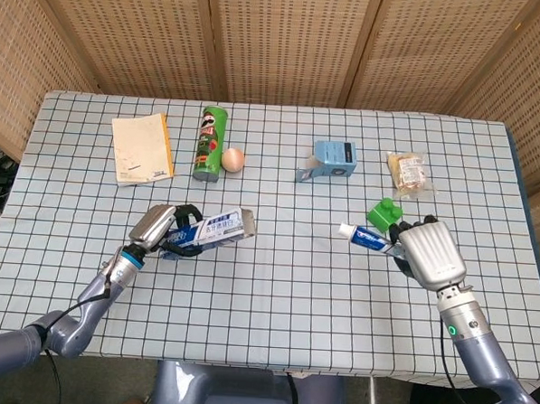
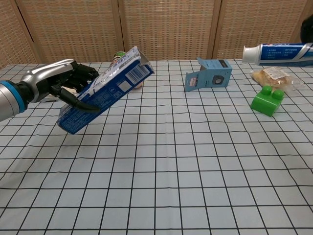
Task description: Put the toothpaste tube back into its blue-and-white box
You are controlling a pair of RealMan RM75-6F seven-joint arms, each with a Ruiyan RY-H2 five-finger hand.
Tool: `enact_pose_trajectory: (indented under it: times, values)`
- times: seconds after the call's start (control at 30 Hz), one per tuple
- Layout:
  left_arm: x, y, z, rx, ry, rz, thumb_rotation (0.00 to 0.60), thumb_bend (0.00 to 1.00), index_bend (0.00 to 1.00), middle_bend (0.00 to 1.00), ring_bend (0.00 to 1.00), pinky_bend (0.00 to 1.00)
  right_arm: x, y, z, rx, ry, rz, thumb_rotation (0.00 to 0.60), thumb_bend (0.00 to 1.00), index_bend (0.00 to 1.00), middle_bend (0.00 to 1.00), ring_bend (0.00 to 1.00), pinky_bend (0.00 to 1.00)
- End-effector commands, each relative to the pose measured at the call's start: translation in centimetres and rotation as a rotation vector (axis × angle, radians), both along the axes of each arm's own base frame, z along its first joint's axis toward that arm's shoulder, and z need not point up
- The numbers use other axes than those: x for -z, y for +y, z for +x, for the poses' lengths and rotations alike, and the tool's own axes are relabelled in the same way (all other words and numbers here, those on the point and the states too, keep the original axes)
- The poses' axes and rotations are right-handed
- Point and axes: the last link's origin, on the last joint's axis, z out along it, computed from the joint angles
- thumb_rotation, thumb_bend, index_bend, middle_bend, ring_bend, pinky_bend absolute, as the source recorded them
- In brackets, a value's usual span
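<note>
My left hand (image 1: pixel 156 226) (image 2: pixel 57 83) grips the blue-and-white toothpaste box (image 1: pixel 213 226) (image 2: pixel 104 88) by its near end and holds it off the table, tilted, with its far end raised toward the right. My right hand (image 1: pixel 433 252) holds the toothpaste tube (image 1: pixel 366 236) (image 2: pixel 276 52) level in the air, its white cap pointing left toward the box. In the chest view only the tube and a bit of the right hand's black fingers show at the top right edge; the rest of the hand is cut off there. A wide gap separates tube and box.
At the back lie a notebook (image 1: pixel 142 147), a green chips can (image 1: pixel 210 141), an egg (image 1: pixel 233 158), a small blue carton (image 1: pixel 334 159) (image 2: pixel 210 74) and a wrapped snack (image 1: pixel 409 172). A green block (image 1: pixel 384 212) (image 2: pixel 267 100) sits just beyond the right hand.
</note>
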Motion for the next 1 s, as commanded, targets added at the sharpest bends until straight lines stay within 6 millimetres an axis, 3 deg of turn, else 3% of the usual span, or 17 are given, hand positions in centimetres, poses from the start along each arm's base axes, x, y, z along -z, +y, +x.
enact_pose_trajectory:
  times: [0.03, 0.27, 0.4, 0.73, 1.0]
  values:
    - [-0.2, 1.0, -1.0, -0.066, -0.097, -0.044, 0.600, 0.13, 0.57, 0.47, 0.54, 0.52, -1.6, -0.4, 2.0, -0.055, 0.041, -0.004, 0.600, 0.72, 0.70, 0.69, 0.70, 0.55]
    - [0.5, 1.5, 0.3, -0.029, -0.127, -0.076, 0.600, 0.13, 0.57, 0.47, 0.54, 0.52, -4.0, -1.0, 5.1, -0.144, 0.092, -0.028, 0.600, 0.70, 0.70, 0.69, 0.70, 0.54]
    - [1.4, 1.4, 2.0, 0.029, -0.112, -0.087, 0.600, 0.12, 0.57, 0.47, 0.54, 0.52, -4.8, -1.6, 7.3, -0.207, 0.116, -0.027, 0.600, 0.68, 0.70, 0.69, 0.70, 0.55]
    - [2.4, 1.0, 5.7, 0.099, -0.196, -0.082, 0.600, 0.12, 0.57, 0.47, 0.54, 0.52, -5.1, -2.6, 9.1, -0.237, 0.169, -0.009, 0.600, 0.67, 0.70, 0.69, 0.70, 0.56]
    - [2.0, 0.7, 7.4, 0.141, -0.261, -0.069, 0.600, 0.12, 0.57, 0.47, 0.54, 0.52, -5.7, -2.5, 10.0, -0.249, 0.189, -0.015, 0.600, 0.66, 0.70, 0.69, 0.70, 0.56]
